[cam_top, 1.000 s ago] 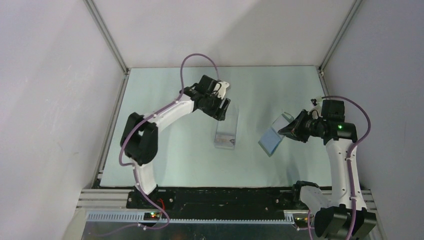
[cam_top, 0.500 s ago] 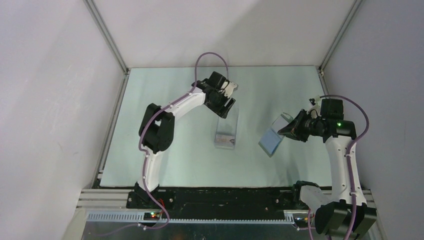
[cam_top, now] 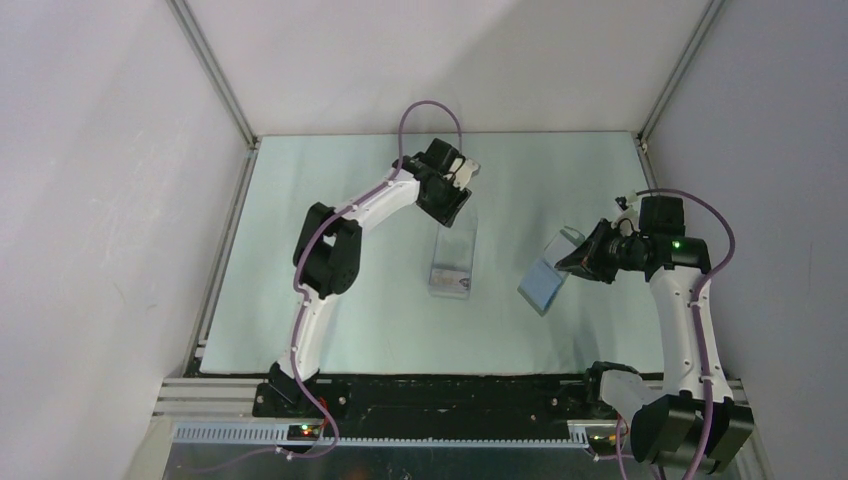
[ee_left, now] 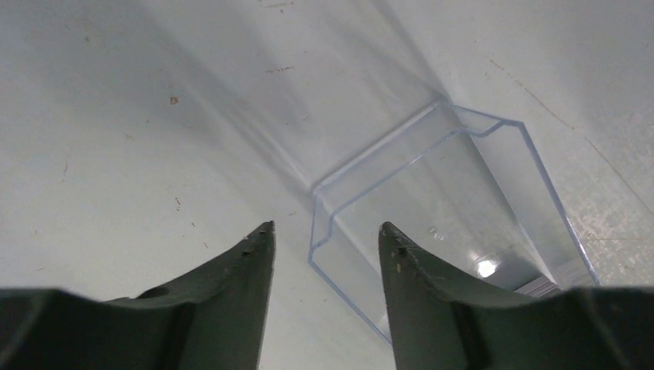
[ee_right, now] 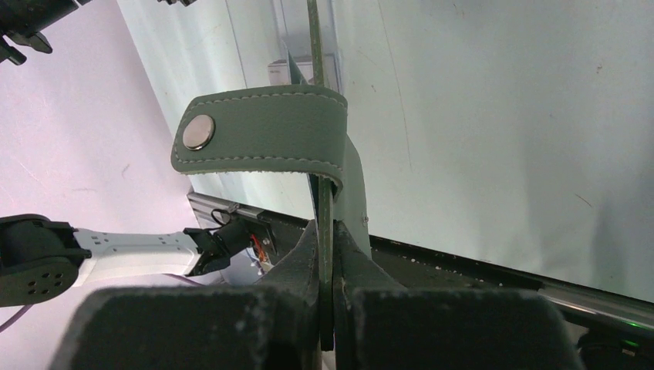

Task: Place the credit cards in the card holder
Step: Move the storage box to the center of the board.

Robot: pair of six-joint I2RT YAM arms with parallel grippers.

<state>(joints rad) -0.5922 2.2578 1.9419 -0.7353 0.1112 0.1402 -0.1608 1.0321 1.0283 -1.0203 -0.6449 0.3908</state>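
right arm: base at near-right corner of the counter (cam_top: pixel 380 310); arm goes up, then bends in toward ctr.
right end effector (cam_top: pixel 580 262): fingers pressed together, pinching the card holder (cam_top: pixel 543 284) by one thin panel, seen edge-on in wrist view.
card holder: held in the air right of ctr, tilted, apart from the clear case. Light-blue inside faces the top cam. In the wrist view its grey strap (ee_right: pixel 266 131) curls over the top w/ a round metal snap stud (ee_right: pixel 199 132) at the strap's end.
left arm: base at near-left edge; elbow up, forearm stretched far and to the right.
clear case (cam_top: pixel 452 258): long see-through box lying on counter at ctr, long side running near-to-far, open top.
credit cards (cam_top: pixel 450 284): prob. the pale flat patch at the near end inside the clear case, seen thru the plastic; count and exact lie – can't tell.
left end effector (ee_left: pixel 324 235): fingers spread, nothing btwn them. It's over the far end of the clear case, pointing down; the case's end wall sits just beyond the right fingertip in the wrist view. Contact w/ the case – can't tell.
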